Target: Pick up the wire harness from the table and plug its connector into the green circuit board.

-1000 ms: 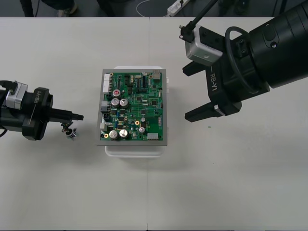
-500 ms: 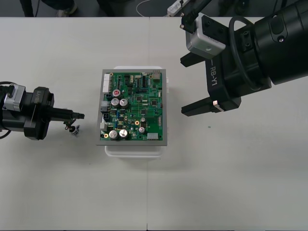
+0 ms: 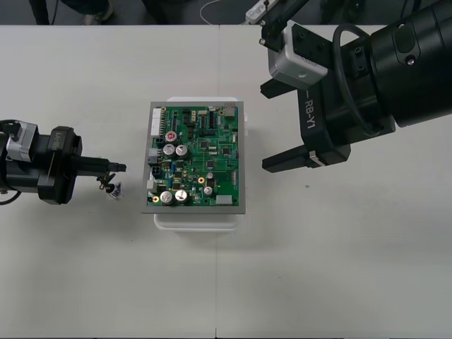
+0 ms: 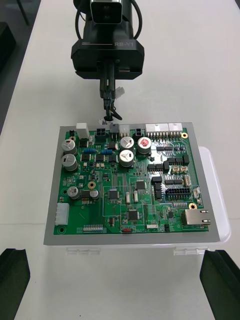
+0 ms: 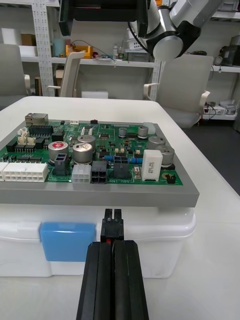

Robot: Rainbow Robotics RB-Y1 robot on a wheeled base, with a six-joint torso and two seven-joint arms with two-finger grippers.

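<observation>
The green circuit board (image 3: 196,157) lies on its white base (image 3: 198,220) at the table's middle. Left of it, my left gripper (image 3: 117,167) is shut on the harness's small black plug (image 5: 112,227), which points at the board's near edge, a short way off. The wires and metal socket (image 3: 113,188) hang below the fingers (image 5: 112,280). In the right wrist view the left gripper (image 4: 107,95) holds the harness (image 4: 110,114) just beyond the board (image 4: 132,182). My right gripper (image 3: 275,126) hovers open just right of the board, fingers (image 4: 220,275) far apart.
Bare table surrounds the base on all sides. The right arm's bulky black wrist (image 3: 395,70) hangs over the table's far right. A blue latch (image 5: 67,241) sits on the base's side wall, facing the left gripper.
My left gripper has crept right towards the board with the harness in it. The right gripper has shifted a little left, closer to the board's right edge.
</observation>
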